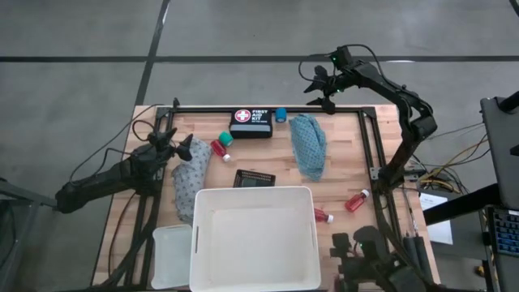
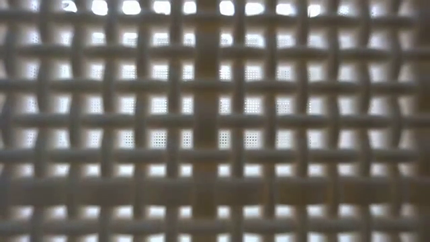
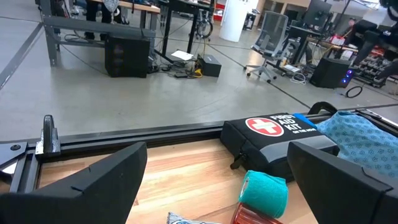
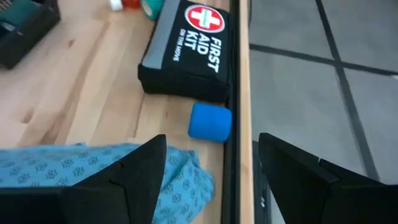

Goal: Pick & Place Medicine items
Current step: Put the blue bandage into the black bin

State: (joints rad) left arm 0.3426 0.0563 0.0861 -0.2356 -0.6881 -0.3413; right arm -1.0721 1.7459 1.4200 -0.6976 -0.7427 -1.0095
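Observation:
My right gripper (image 1: 323, 88) hangs open over the table's far edge, above the blue tub (image 4: 210, 121), which stands between the first aid kit (image 4: 186, 53) and the teal cloth (image 4: 93, 171). My left gripper (image 1: 185, 150) waits open at the table's left. In front of it are a green tub (image 3: 264, 193) and a red bottle (image 1: 220, 149). A grey patterned cloth (image 1: 190, 180) lies below the left gripper. Two more red bottles (image 1: 357, 200) (image 1: 323, 216) lie at the near right.
A big white tub (image 1: 253, 235) fills the near middle, with a white lid (image 1: 172, 255) to its left and a black mesh tray (image 1: 254, 178) just behind it. A metal frame rail (image 4: 236, 93) runs along the far edge. A lattice fills the whole low view.

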